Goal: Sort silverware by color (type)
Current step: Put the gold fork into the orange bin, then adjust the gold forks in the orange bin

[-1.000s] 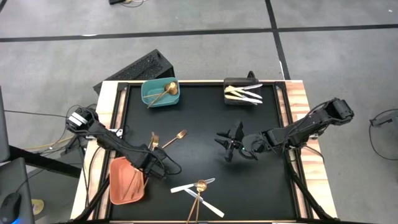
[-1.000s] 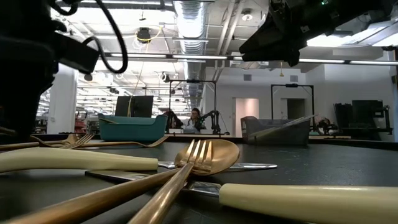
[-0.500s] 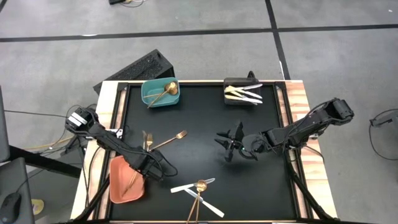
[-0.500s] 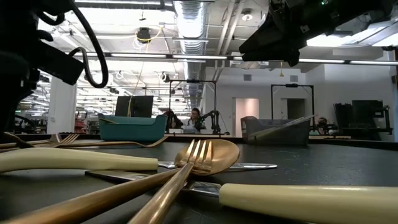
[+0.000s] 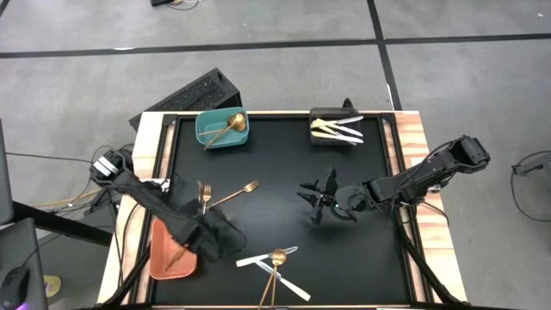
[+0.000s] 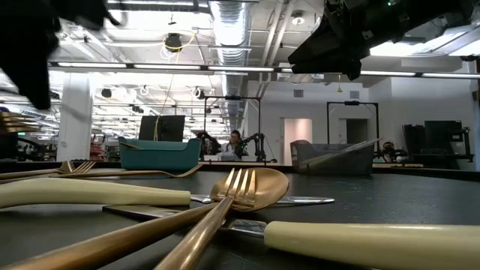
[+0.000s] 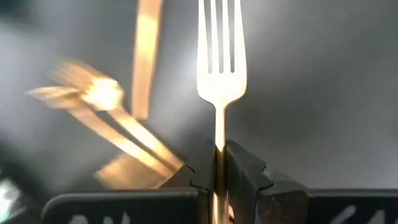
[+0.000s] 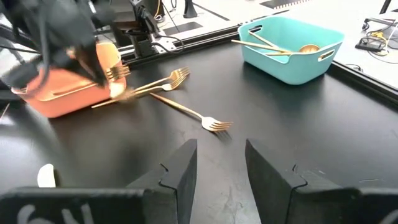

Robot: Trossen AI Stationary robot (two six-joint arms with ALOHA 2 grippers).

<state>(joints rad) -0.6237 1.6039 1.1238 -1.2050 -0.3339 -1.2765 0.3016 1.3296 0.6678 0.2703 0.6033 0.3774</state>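
Slip risk first, by my read. Left jaws closed tight on the thin handle of a gold fork (image 7: 221, 74), held right at the desk-side edge of the salmon bin (image 5: 164, 267). Just a narrow pinch on a skinny, shiny handle, with the whole head end hanging out front. Could easily pivot in the grip or slide out on a quick swing, then land on the desk (image 5: 284, 164) beside the salmon bin instead of inside it.

Second worry: tines catching the salmon bin's wall on the way in and levering the fork loose. Also a chance of a bounce off the other gold pieces (image 5: 176, 252) already lying in the salmon bin.

As for direction: long axis running straight out from the jaws, in line with the wrist, tines pointing directly away from it, handle end buried between the jaws. From overhead, hidden under the arm, so can't tell its heading across the desk.

Right jaws spread open and empty, hovering far from the salmon bin, out over the middle of the desk. Two more gold forks (image 5: 225, 196) lying on the desk just beyond the salmon bin, plus a crossed pile of spoon and knives (image 5: 275, 261) off to its side.
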